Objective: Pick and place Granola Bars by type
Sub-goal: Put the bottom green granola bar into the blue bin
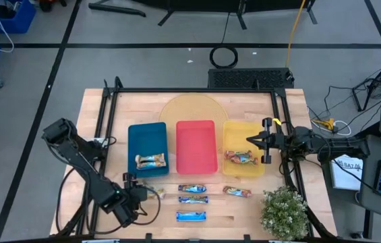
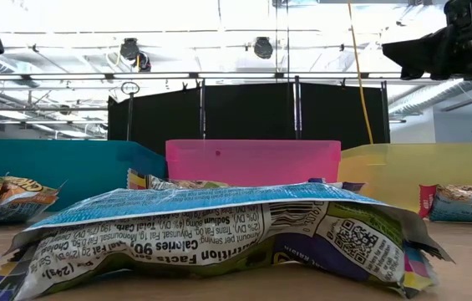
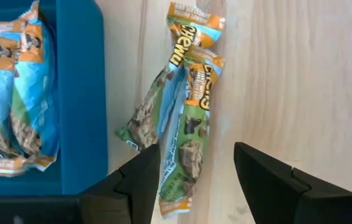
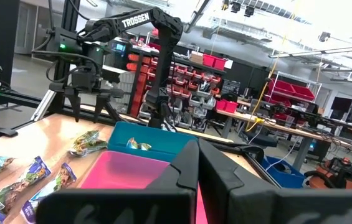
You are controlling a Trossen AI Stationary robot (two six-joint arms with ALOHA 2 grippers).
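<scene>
Two green-and-orange wrapped granola bars [image 3: 188,118] lie overlapped on the wood beside the blue tray [image 3: 79,93]. My left gripper [image 3: 195,148] is open above them, one finger on each side, touching neither; the high view shows it [image 1: 148,192] at the table's near left. Two similar bars [image 1: 151,160] lie in the blue tray, and red-orange bars [image 1: 239,157] lie in the yellow tray [image 1: 244,172]. The red tray [image 1: 196,145] holds nothing. Several more bars [image 1: 193,200] rest flat on the table near the front edge. My right gripper [image 1: 249,140] is shut above the yellow tray's right side.
A blue-white bar [image 2: 219,226] lies right in front of the low camera. A small potted plant [image 1: 284,210] stands at the near right corner. A black frame rail [image 1: 197,90] borders the table's far edge and sides. Bare wood lies between the trays and the front row of bars.
</scene>
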